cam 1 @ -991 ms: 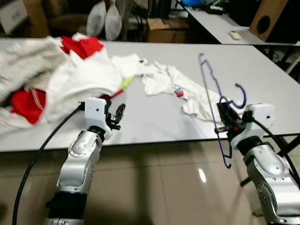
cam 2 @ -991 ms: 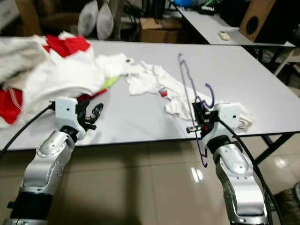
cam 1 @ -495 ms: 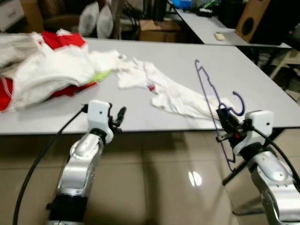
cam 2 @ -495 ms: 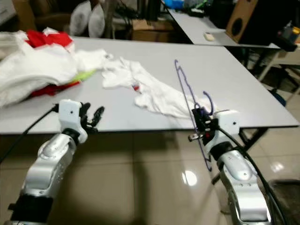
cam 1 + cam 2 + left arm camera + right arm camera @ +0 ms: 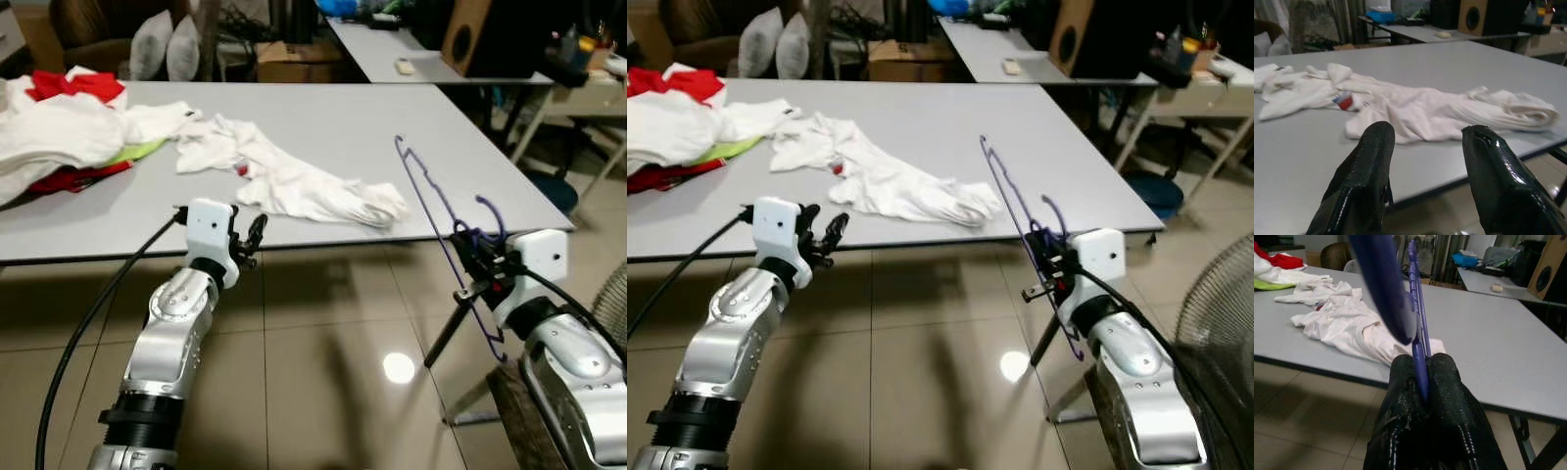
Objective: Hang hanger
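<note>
Two grippers: the right gripper [image 5: 476, 265] has its fingers [image 5: 1400, 382] clamped on the thin wire of the purple hanger [image 5: 431, 196]; the left gripper [image 5: 251, 238] is empty, its fingers [image 5: 1364, 166] apart.
Hanger position: held off the front edge of the desk [image 5: 323, 117], at about 4 o'clock from the white garment [image 5: 294, 186]; its long wire leans up toward 11 o'clock over the desk corner, and the hook curls beside the gripper.
Hanging place: no rail, rod or rack can be made out, so the target cannot be told from here.
Risk, slip: the grip is on a narrow wire, so in my judgement a quick swing could let the hanger pivot or slide between the fingers.
Risk, snag: the upper end of the wire stands over the desk near the garment's folded end; dragging it low could catch the cloth or knock the desk edge.
Risk, obstacles: a fan grille [image 5: 1215, 323] sits at 3 o'clock of the right arm and a desk leg [image 5: 443, 328] just below the gripper; the hook could foul either.
Open room: bare tiled floor [image 5: 323, 362] lies between the arms at 6 o'clock.
Clutter: a clothes pile [image 5: 59, 137] is heaped at 10 o'clock, well apart from the hanger.
</note>
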{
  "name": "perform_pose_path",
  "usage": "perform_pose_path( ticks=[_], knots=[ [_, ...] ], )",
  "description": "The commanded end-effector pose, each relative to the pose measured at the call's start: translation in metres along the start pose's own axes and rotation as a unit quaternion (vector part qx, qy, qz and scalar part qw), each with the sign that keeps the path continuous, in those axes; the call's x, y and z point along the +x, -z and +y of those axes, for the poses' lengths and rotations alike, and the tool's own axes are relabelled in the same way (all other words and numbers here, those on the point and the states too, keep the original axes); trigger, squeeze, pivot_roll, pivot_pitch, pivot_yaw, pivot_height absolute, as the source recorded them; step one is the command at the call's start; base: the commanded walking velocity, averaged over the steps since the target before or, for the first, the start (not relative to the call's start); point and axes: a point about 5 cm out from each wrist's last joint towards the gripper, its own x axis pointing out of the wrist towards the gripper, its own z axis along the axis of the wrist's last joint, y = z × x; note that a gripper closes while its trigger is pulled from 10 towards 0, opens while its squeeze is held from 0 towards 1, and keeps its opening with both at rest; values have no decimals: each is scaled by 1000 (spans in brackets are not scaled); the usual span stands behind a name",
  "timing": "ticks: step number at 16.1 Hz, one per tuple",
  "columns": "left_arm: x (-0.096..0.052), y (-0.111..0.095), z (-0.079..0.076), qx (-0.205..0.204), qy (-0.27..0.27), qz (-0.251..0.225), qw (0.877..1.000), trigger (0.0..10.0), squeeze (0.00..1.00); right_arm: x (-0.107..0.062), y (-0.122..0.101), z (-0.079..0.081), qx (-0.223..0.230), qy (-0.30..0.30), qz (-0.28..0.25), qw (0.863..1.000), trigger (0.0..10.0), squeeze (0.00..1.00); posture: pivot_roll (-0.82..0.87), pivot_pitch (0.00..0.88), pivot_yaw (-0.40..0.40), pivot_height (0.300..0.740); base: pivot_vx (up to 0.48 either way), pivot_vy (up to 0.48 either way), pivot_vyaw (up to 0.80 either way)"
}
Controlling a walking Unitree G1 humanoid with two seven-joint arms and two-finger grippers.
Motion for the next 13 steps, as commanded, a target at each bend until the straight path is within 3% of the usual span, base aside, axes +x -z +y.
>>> perform_pose_path(
  ticks=[1,5,8,13],
  knots=[
    [3,-2,-2,16,10,1,1000,10000,0,2,-2,0,2,0,-3,1000,10000,0,-173,0,-19,740,0,0,0],
    [3,0,6,-5,0,1,1000,10000,0,8,-1,5,4,0,3,1000,10000,0,-177,0,-17,740,0,0,0],
    [6,-1,-1,0,24,4,1000,10000,0,13,0,2,-21,16,12,1000,10000,0,-176,0,-6,740,245,0,0],
    [13,-3,-4,-1,25,1,1000,10000,0,17,-7,1,-20,10,1,1000,10000,0,-191,0,16,740,256,0,0]
  ],
)
